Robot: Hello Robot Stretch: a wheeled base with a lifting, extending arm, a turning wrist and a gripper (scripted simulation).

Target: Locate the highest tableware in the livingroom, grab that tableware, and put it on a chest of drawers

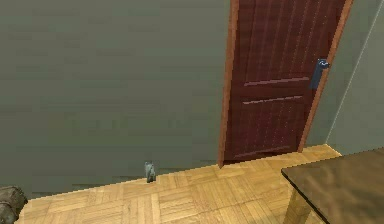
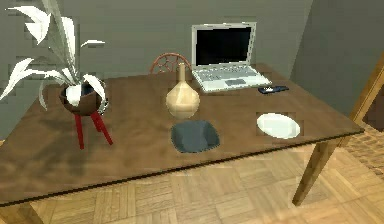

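On the brown wooden table [image 2: 120, 150] in the arm side view lies a white plate [image 2: 278, 125] near the right front edge. A dark grey-blue dish [image 2: 195, 136] rests near the table's middle front. Behind it stands a tall tan vase [image 2: 181, 92] with a narrow neck, the highest of these pieces. In the forward view, a corner of a wooden table [image 1: 340, 180] shows at the lower right.
An open laptop [image 2: 227, 55] and a small dark device [image 2: 272, 90] sit at the table's back right. A pale-leaved plant in a pot on a red stand [image 2: 82, 100] is at the left. A red-brown door [image 1: 280, 75] with a blue handle, a small grey object [image 1: 150, 171] by the wall.
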